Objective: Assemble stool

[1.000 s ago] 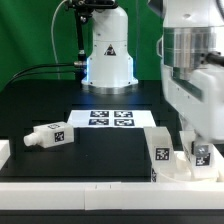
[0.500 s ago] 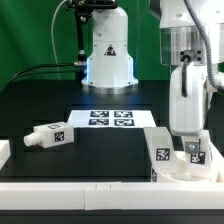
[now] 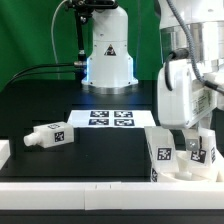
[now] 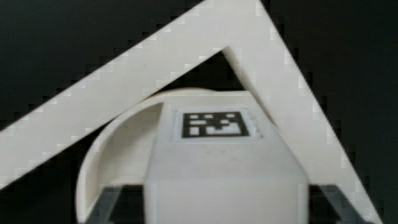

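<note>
My gripper (image 3: 196,140) is shut on a white stool leg (image 3: 201,153) with a black-and-white tag, holding it tilted at the exterior view's right front. In the wrist view the leg (image 4: 217,150) fills the space between my dark fingers (image 4: 111,205). Its tag faces the camera. The white seat (image 3: 160,150), also tagged, sits under the held leg. Its rounded edge (image 4: 111,150) shows behind the leg. A second tagged leg (image 3: 50,135) lies on the black table at the exterior view's left.
The marker board (image 3: 110,118) lies flat mid-table before the robot base (image 3: 108,55). A white angled fence (image 3: 178,172) borders the seat at the front right, and its walls (image 4: 285,70) form a V in the wrist view. A white block (image 3: 3,150) sits at the front left edge.
The arm has barely shifted. The held leg has turned about its length. The seat and the left leg have not moved.
</note>
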